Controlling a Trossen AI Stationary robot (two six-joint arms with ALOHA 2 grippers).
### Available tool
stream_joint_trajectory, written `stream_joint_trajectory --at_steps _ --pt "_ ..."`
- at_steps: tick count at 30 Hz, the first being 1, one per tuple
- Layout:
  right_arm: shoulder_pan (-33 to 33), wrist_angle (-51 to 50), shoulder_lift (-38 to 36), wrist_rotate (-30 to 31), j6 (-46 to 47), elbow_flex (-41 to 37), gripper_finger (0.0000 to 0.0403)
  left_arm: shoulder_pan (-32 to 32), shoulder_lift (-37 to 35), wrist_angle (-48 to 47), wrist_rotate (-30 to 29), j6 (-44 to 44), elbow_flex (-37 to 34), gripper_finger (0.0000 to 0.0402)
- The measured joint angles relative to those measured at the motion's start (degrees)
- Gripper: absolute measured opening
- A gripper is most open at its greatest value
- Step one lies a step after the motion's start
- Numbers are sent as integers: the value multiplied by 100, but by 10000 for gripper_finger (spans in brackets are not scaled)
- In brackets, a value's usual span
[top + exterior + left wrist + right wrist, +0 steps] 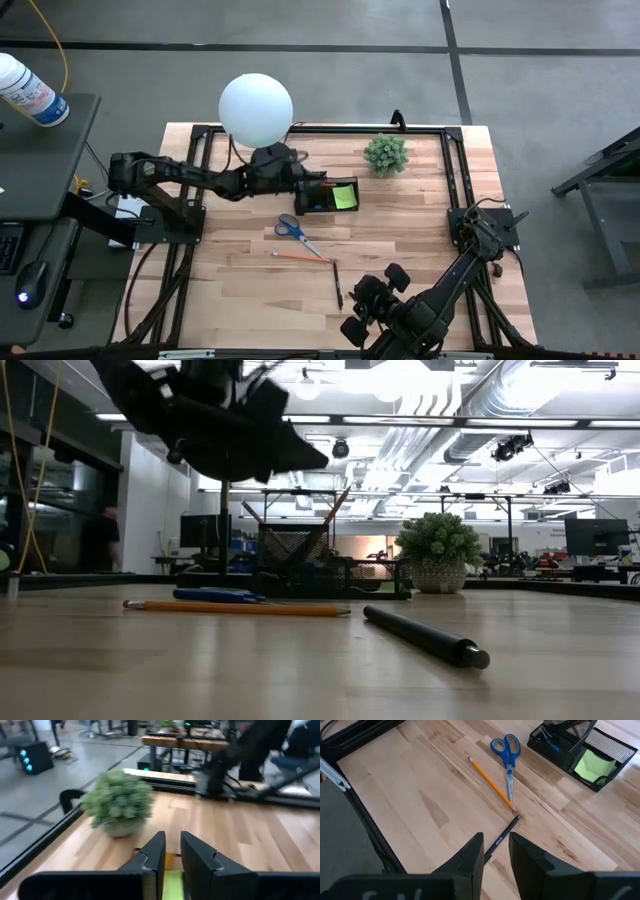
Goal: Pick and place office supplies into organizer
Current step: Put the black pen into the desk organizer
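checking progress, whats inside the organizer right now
The organizer holds a lime-green sticky-note pad and an upright orange pencil. The left gripper covers its other end.

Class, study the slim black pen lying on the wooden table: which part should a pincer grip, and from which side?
Probably the middle of the slim black pen, from straight above, fingers straddling its narrow width. It lies flat on the wooden table, only its tip close to the orange pencil.

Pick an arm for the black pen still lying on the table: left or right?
Right, probably. The right pincer sits close by the pen, jaws parted above it. The left pincer is over the organizer, farther off.
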Motion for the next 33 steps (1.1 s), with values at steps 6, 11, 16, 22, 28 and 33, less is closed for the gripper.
stream_joint_trajectory --at_steps 6,11,16,22,28,33 --pt "2 -4 0 -37 -9 0 82 -875 -702 -891 -230 346 9 34" --pt "4 -7 0 -13 -106 0 82 -1751 -1201 -1484 -319 367 7 22" --pt "-18 -11 0 20 -456 0 82 -2635 -1289 -1908 -347 365 3 19" --pt "-26 -13 -2 223 -759 0 82 -3351 -1065 -2106 -121 436 -4 26" --pt "-26 -13 -2 236 -1058 0 82 -3633 -740 -2044 2 1164 3 39" --pt "-26 -13 -2 164 -1130 0 82 -3706 -584 -1978 55 1448 146 50"
